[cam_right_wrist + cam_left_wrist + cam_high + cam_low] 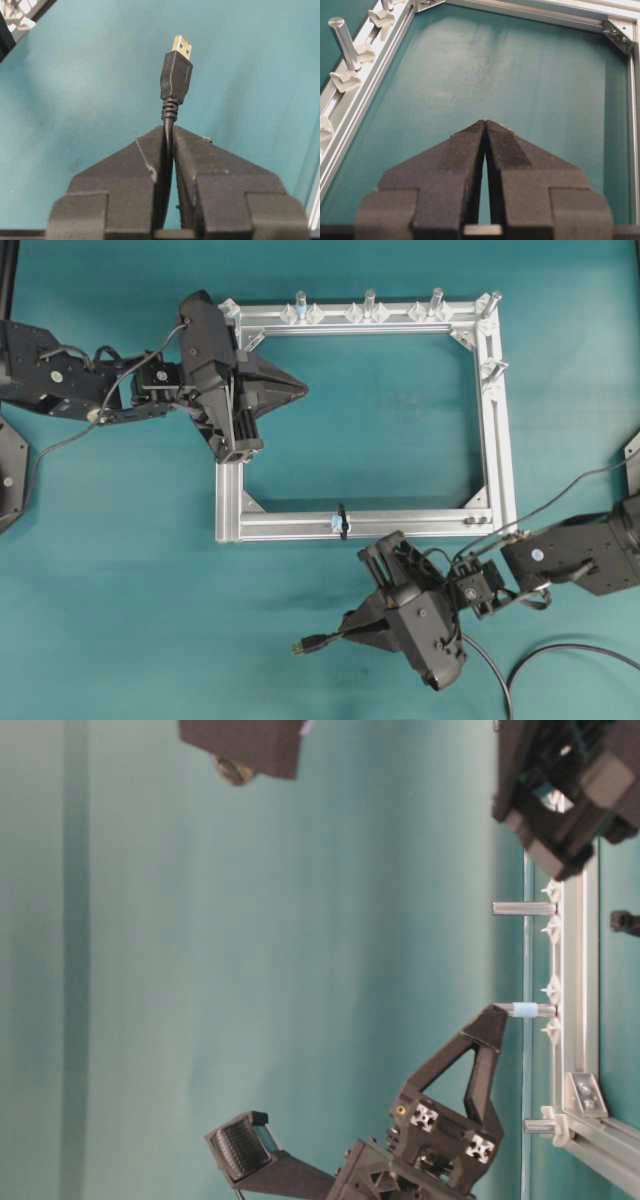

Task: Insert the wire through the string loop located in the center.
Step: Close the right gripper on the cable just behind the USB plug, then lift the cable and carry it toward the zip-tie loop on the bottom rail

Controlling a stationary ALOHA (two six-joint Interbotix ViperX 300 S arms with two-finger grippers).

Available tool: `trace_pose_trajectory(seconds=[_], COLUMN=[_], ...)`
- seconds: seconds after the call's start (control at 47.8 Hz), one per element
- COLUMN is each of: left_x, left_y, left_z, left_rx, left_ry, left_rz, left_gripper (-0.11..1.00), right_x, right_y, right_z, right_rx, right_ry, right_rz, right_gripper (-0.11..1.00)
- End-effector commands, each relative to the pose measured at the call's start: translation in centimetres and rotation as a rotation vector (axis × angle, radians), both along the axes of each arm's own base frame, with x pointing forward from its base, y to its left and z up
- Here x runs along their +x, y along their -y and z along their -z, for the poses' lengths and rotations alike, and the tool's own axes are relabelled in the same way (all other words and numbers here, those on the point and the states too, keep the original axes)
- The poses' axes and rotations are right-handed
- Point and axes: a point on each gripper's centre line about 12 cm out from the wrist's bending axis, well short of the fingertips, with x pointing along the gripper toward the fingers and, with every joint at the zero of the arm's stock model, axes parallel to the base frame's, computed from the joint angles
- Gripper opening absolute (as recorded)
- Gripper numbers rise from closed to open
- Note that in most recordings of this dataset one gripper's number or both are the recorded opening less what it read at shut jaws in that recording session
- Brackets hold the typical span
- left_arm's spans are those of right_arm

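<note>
**Plug in hand, loop not yet approached**

Right gripper (168,131) clamped on the long thin black round wire (168,112), pinching it just behind the strain relief; the small rectangular plug with its yellowish-metal tip (299,647) juts out past the fingertips. From overhead this claw sits on the near side of the rectangular silver aluminium frame (500,440), outside it, plug pointing away to the left across the teal table (120,540). Slack cable trails off behind the arm.

Tiny black string loop (342,522) with a pale-blue speck wraps the frame's near bar, about midway along. It lies above and slightly right of the plug tip in the overhead view, clearly apart from it.

Left gripper (485,123) shut on nothing, pads pressed together, hovering over the frame's left bar and pointing into its open middle. Upright silver pegs (369,302) line the far bar.

Judgement: wire is secured; threading not begun. Next move calls for turning the plug toward the loop, lining the tip with its small opening, then a slow, straight push. The loop is narrow and limp, so a misaligned tip would likely shove it aside
</note>
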Motion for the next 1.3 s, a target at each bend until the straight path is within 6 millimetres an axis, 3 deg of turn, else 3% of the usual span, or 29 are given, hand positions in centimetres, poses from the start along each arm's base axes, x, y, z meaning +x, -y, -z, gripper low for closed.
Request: trace_pose_trajectory(seconds=[0.0,0.628,1.277], left_x=[0.1,0.1,0.2], left_y=[0.1,0.1,0.4], left_z=[-1.2,-1.2,-1.2], left_rx=[0.002,0.002,0.003], left_ry=[0.039,0.039,0.037], left_rz=[0.002,0.002,0.011], left_gripper=[0.0,0.0,0.0], right_x=[0.0,-1.0,-6.4], right_y=[-0.2,0.3,6.5], right_z=[-1.6,-1.2,-1.8], right_rx=[0.012,0.006,-0.002], right_ry=[0.041,0.027,0.004], right_rz=[-0.008,-0.004,0.115], right_gripper=[0.07,0.07,0.07])
